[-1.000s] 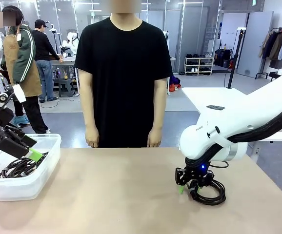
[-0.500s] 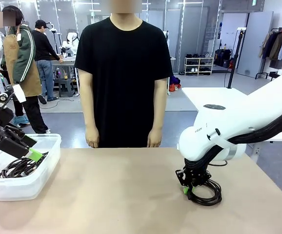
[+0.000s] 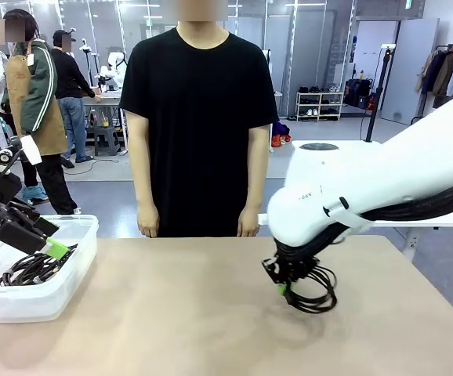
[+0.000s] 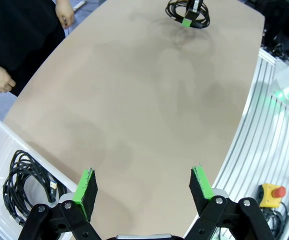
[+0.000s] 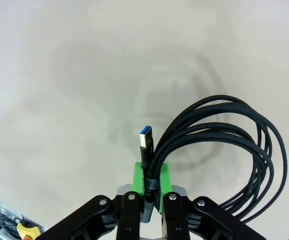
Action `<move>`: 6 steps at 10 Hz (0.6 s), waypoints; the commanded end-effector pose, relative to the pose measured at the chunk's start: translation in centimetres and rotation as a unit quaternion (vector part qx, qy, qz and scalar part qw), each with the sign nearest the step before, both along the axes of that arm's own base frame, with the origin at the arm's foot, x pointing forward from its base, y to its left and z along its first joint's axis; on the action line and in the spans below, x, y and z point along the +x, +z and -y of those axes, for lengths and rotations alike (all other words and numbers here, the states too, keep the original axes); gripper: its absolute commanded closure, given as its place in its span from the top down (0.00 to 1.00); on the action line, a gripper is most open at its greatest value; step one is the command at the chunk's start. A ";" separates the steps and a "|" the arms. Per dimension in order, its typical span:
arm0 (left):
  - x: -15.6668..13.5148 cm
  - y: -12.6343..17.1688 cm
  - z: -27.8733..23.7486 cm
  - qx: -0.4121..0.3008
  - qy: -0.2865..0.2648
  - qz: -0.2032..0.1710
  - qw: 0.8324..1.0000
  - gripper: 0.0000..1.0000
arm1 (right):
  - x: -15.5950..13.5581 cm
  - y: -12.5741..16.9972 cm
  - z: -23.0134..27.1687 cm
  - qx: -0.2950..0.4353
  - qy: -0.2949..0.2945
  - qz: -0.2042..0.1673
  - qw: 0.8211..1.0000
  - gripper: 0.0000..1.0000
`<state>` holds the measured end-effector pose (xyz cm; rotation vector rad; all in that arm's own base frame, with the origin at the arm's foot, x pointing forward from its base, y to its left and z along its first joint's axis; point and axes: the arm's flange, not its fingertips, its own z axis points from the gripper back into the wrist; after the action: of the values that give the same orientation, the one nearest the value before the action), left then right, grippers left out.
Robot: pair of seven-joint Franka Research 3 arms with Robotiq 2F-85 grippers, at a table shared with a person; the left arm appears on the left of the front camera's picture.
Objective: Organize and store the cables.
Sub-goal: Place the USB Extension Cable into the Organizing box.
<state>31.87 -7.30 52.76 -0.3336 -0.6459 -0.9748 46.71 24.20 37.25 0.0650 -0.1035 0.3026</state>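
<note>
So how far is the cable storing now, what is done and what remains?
Done: one coiled cable already lies in the clear bin at the robot's left. In hand: the right claw is shut on a second coiled cable, lifted off the table. Left: carrying it across to the bin. The left claw hangs open above the bin.

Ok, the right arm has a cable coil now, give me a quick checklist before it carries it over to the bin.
1. Right pincer shut on the cable coil: ok.
2. Coil lifted off the table: ok, its shadow lies apart below it.
3. Loops staying bundled: cannot tell; they hang loose beside the USB plug.
4. Path across the table free: ok.
5. Clear bin has room: ok, one coiled cable lies inside.
6. Left pincer out of the way: not ok, open above the bin.
</note>
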 end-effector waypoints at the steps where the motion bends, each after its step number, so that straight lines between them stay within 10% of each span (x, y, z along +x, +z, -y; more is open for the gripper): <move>1: -0.2 0.1 0.2 0.002 0.007 -0.003 1.000 0.94 | 0.1 1.2 -5.3 0.004 0.033 0.010 0.999 0.09; 6: -0.2 0.1 0.2 0.002 0.007 -0.003 1.000 0.94 | -1.0 -1.1 -13.6 0.019 0.120 0.002 0.993 0.09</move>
<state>31.87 -7.29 52.77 -0.3341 -0.6460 -0.9747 44.93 36.95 36.57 0.1262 -0.1076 0.5082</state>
